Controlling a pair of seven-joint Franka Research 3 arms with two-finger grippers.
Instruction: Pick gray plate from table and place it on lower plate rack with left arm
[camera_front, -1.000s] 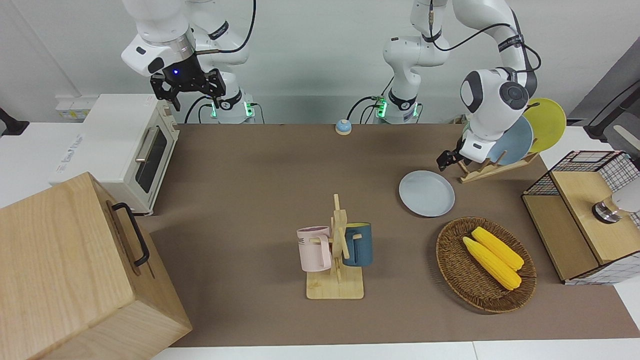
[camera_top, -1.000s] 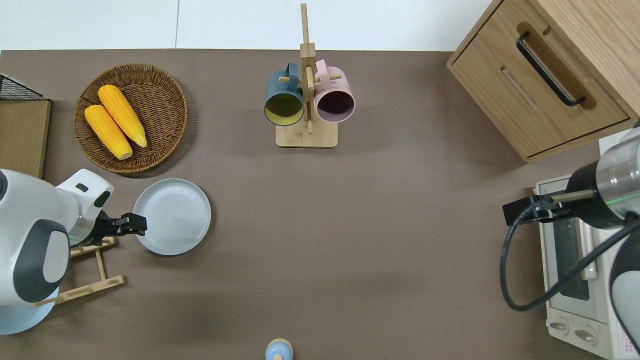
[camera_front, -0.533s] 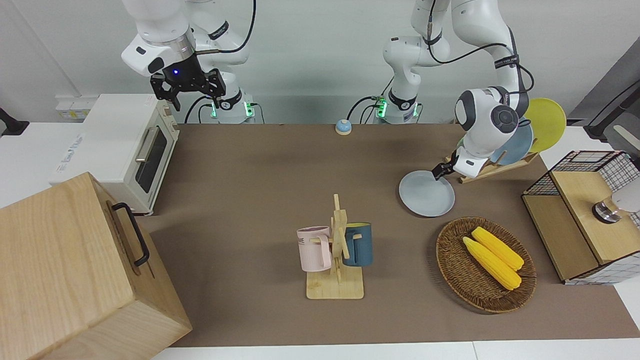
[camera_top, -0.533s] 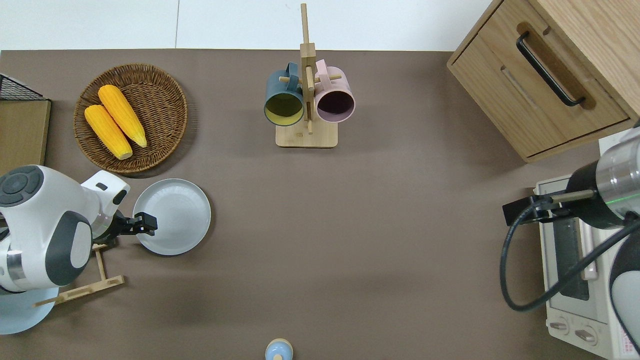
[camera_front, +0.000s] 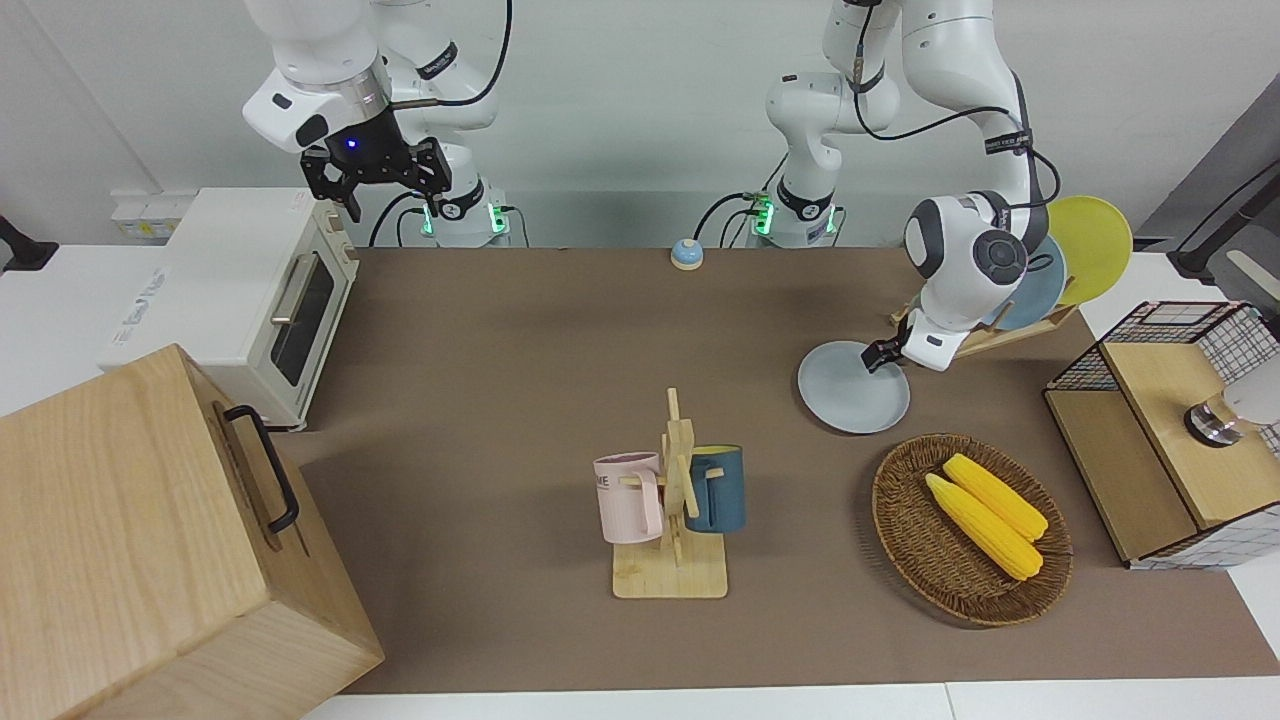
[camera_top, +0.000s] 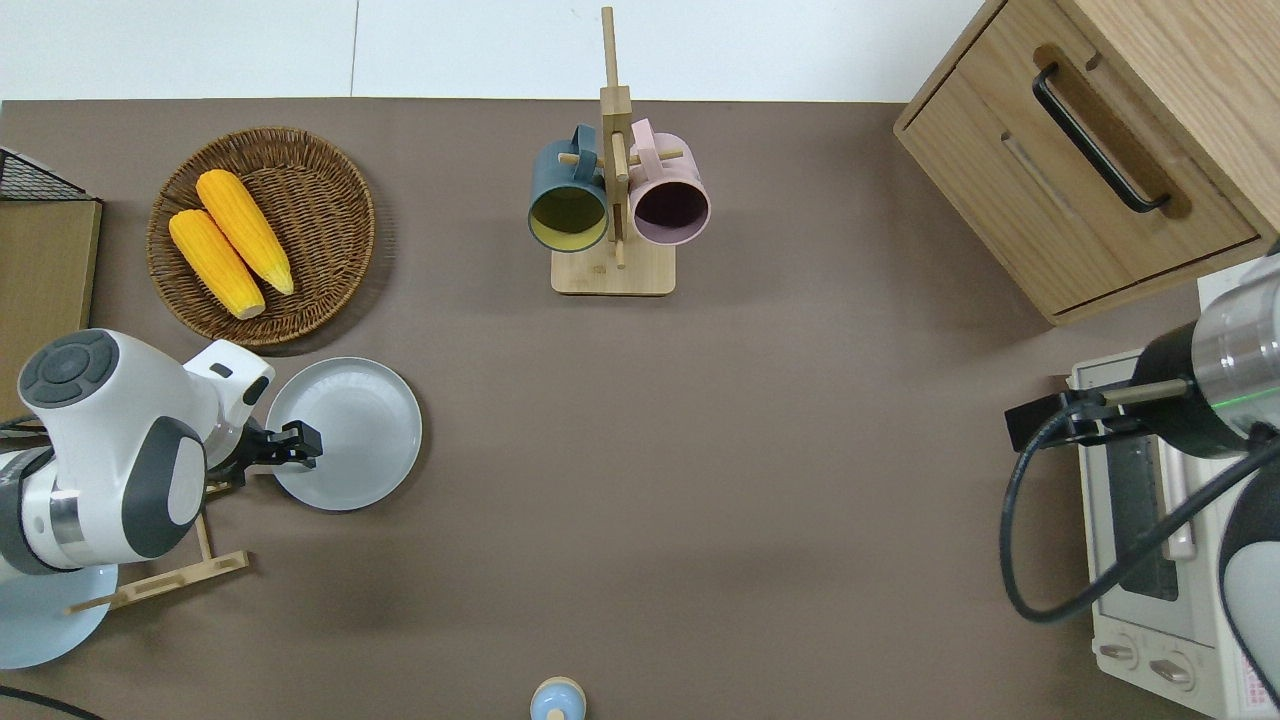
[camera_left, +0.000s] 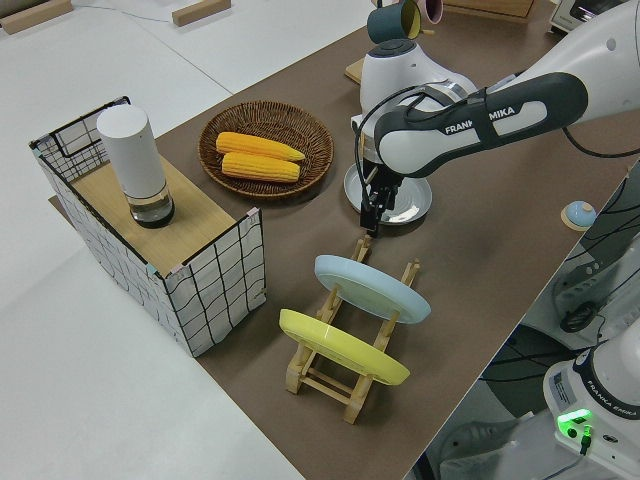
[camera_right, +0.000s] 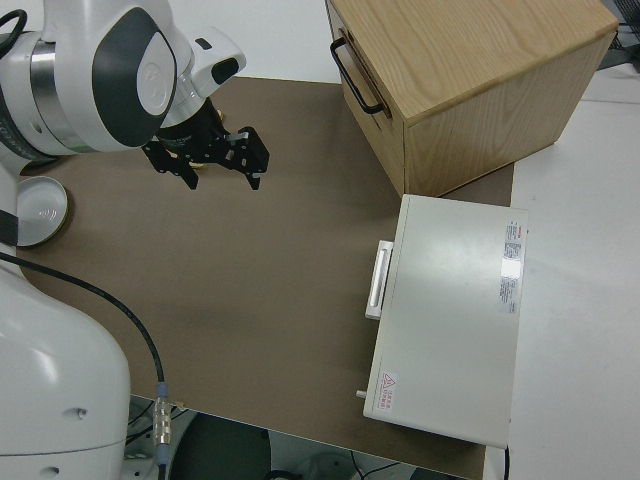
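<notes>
The gray plate (camera_front: 850, 395) (camera_top: 350, 430) (camera_left: 412, 203) lies flat on the table (camera_front: 520, 380), nearer to the robots than the wicker basket. My left gripper (camera_front: 878, 358) (camera_top: 302, 446) (camera_left: 372, 212) points down at the plate's rim on the side toward the plate rack, fingers slightly apart, holding nothing. The light-wood plate rack (camera_front: 1000, 335) (camera_top: 160, 583) (camera_left: 345, 385) stands at the left arm's end of the table and holds a sky-blue plate (camera_front: 1040, 285) (camera_left: 370, 288) and a yellow plate (camera_front: 1095, 245) (camera_left: 340, 345). My right gripper (camera_front: 375, 185) (camera_right: 205, 170) is parked, open and empty.
A wicker basket (camera_front: 905, 530) with two corn cobs lies farther from the robots than the gray plate. A mug stand (camera_front: 672, 575) with two mugs stands mid-table. A wire-sided shelf (camera_front: 1170, 430), a toaster oven (camera_front: 250, 300), a wooden cabinet (camera_front: 150, 540) and a small bell (camera_front: 686, 254) stand around.
My left arm has come down and moved its gripper from beside the rack to the gray plate's rim. The plate and the right arm have not moved.
</notes>
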